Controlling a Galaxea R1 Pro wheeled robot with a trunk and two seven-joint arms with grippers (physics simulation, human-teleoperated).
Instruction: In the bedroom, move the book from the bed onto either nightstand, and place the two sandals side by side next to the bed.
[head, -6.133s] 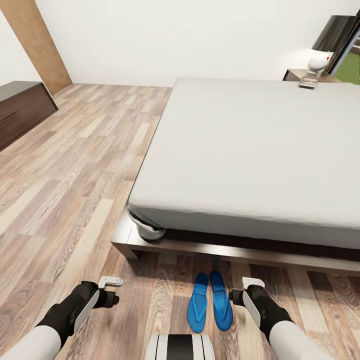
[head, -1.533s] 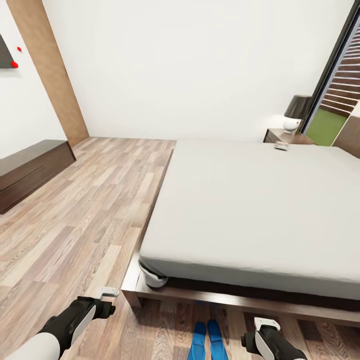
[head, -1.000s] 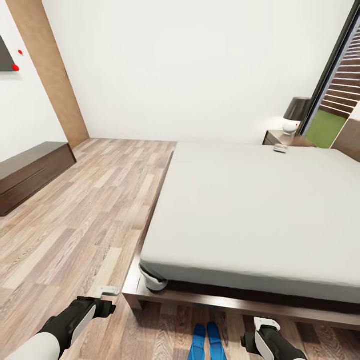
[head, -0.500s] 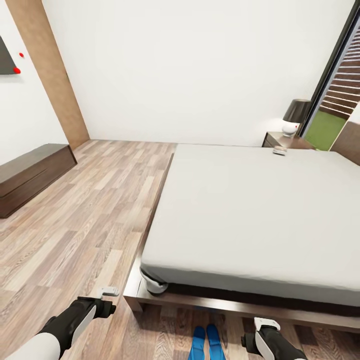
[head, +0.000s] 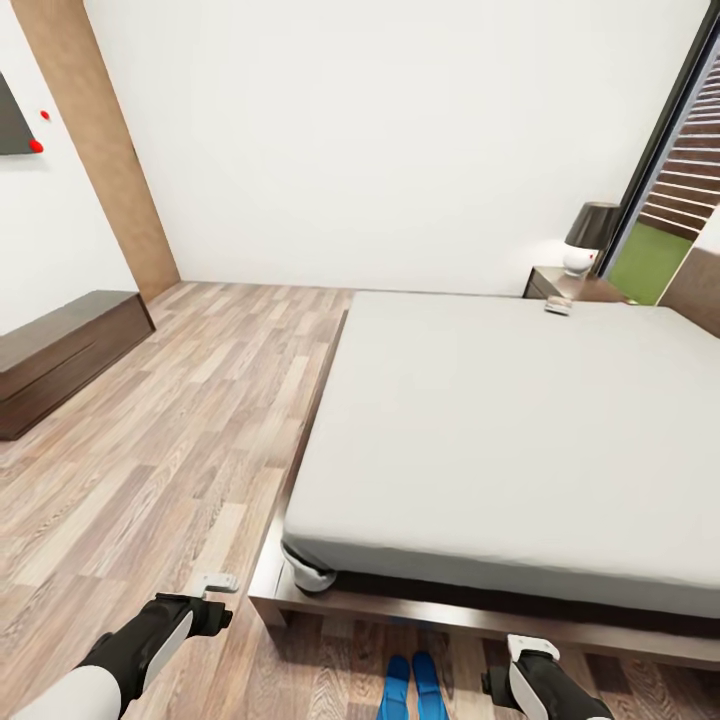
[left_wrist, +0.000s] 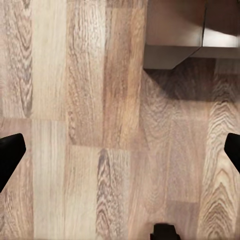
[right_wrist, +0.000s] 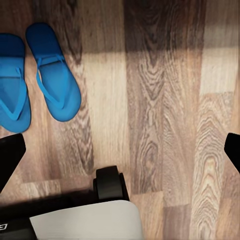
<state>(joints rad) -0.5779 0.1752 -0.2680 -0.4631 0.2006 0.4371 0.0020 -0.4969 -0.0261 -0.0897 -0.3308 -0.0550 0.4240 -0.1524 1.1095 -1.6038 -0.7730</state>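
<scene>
— Where do the two sandals lie?

— Flat on the wood floor, side by side with a small gap between them, just left of the right gripper, by the foot of the bed.

— And the book?

— Probably that small flat thing far ahead of both grippers, at the bed's far edge near the nightstand with the lamp.

— The grippers?

— The right one's fingers are spread wide, empty. The left gripper is the same, above bare floor near the bed's corner.
</scene>
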